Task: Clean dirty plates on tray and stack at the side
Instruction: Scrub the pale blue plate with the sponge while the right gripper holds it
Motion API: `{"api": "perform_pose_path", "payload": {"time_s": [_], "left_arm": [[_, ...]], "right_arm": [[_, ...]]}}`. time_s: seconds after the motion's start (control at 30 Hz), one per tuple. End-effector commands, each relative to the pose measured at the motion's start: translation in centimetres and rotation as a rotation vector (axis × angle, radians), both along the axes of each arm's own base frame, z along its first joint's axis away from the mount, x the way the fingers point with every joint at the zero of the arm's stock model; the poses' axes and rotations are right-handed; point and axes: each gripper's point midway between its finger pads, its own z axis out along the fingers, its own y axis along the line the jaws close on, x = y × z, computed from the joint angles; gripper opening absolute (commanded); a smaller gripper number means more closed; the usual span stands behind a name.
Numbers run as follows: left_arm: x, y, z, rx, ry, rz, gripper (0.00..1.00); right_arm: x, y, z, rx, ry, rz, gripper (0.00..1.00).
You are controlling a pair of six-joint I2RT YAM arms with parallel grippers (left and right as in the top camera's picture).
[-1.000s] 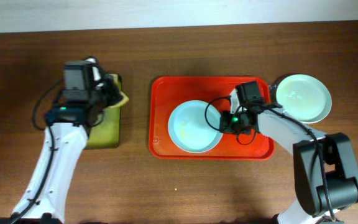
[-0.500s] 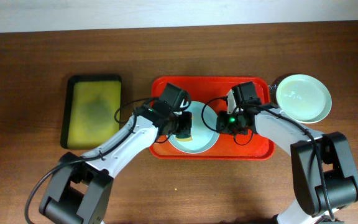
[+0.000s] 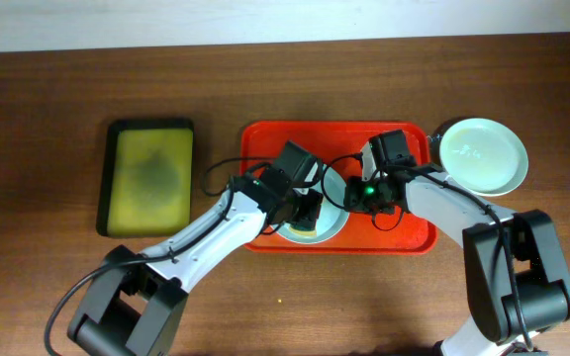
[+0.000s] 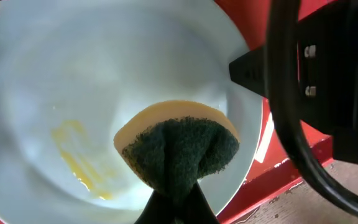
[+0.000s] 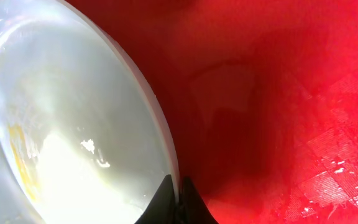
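A pale blue plate (image 3: pixel 331 218) lies in the red tray (image 3: pixel 265 138). My left gripper (image 3: pixel 305 212) is shut on a yellow sponge with a dark green scouring side (image 4: pixel 179 140) and presses it on the plate (image 4: pixel 104 74), beside a yellow smear (image 4: pixel 79 162). My right gripper (image 3: pixel 353 198) is shut on the plate's right rim (image 5: pixel 166 155), with the red tray floor (image 5: pixel 278 93) beside it. A pale mint green plate (image 3: pixel 483 153) sits off the tray at the right, on the wooden table.
A black-rimmed yellow-green tray (image 3: pixel 151 176) lies left of the red tray on the brown wooden table (image 3: pixel 47 99). My two arms meet over the red tray's middle.
My left arm has swung from the yellow-green tray over to the blue plate with the sponge, then slid a little right on it. The right gripper has stayed on the rim.
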Motion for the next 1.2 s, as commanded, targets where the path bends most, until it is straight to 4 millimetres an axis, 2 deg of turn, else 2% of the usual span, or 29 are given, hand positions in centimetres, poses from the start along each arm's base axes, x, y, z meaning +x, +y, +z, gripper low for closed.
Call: {"api": "perform_pose_path", "payload": {"time_s": [0.0,0.13,0.2,0.23,0.33,0.47,0.53,0.7,0.73,0.8,0.83,0.87,0.9,0.93,0.97,1.0,1.07,1.17], "left_arm": [[0.5,-0.9,3.5,-0.055,-0.083,-0.049,0.00],[0.0,-1.3,3.1,-0.058,-0.060,-0.033,0.00],[-0.1,-1.8,2.2,-0.067,-0.032,0.001,0.00],[0.2,-2.1,1.2,-0.049,-0.032,0.001,0.00],[2.1,-0.4,-1.4,0.063,-0.075,0.099,0.00],[4.2,2.3,-1.5,0.116,-0.112,0.271,0.00],[4.5,2.5,-1.9,0.091,-0.090,0.336,0.00],[4.0,2.6,-6.5,0.140,-0.008,0.366,0.00],[4.2,3.4,-7.1,0.176,-0.014,0.378,0.00],[5.3,7.0,-6.7,0.329,-0.103,0.419,0.00],[5.7,8.7,-6.2,0.396,-0.140,0.445,0.00],[6.3,10.9,-4.9,0.474,-0.196,0.483,0.00],[6.8,11.3,-3.5,0.475,-0.233,0.494,0.00],[7.2,11.0,-2.3,0.440,-0.255,0.504,0.00],[7.4,9.8,-1.0,0.363,-0.261,0.494,0.00],[7.2,7.0,-0.5,0.215,-0.209,0.440,0.00],[6.5,2.6,-0.4,0.006,-0.118,0.339,0.00],[6.1,-0.6,-1.0,-0.131,-0.040,0.323,0.00]], "right_arm": [[-0.4,0.1,-0.5,0.000,0.017,-0.004,0.04],[-0.3,0.2,-0.5,0.002,0.013,-0.004,0.04],[-0.3,0.2,-0.5,0.002,0.013,-0.004,0.04],[-0.3,0.2,-0.5,0.002,0.013,-0.004,0.04],[-0.3,0.1,-0.5,0.001,0.015,-0.004,0.04],[-0.4,0.1,-0.5,0.001,0.017,-0.004,0.04],[-0.4,0.1,-0.5,0.001,0.017,-0.004,0.04],[-0.4,0.1,-0.5,0.001,0.017,-0.004,0.04],[-0.4,0.1,-0.5,0.001,0.017,-0.004,0.04],[-0.6,0.1,-0.6,-0.002,0.027,-0.004,0.04],[-0.6,0.1,-0.6,-0.002,0.028,-0.004,0.04],[-0.6,0.1,-0.6,-0.002,0.028,-0.004,0.04],[-0.6,-0.1,-0.7,-0.010,0.026,-0.006,0.04],[-0.6,-0.1,-0.7,-0.016,0.026,-0.008,0.04],[-0.6,-0.2,-0.7,-0.017,0.027,-0.008,0.04],[-0.6,-0.1,-0.7,-0.017,0.027,-0.008,0.04],[-0.5,-0.2,-0.7,-0.016,0.025,-0.009,0.04],[-0.6,-0.2,-0.7,-0.017,0.028,-0.009,0.04]]}}
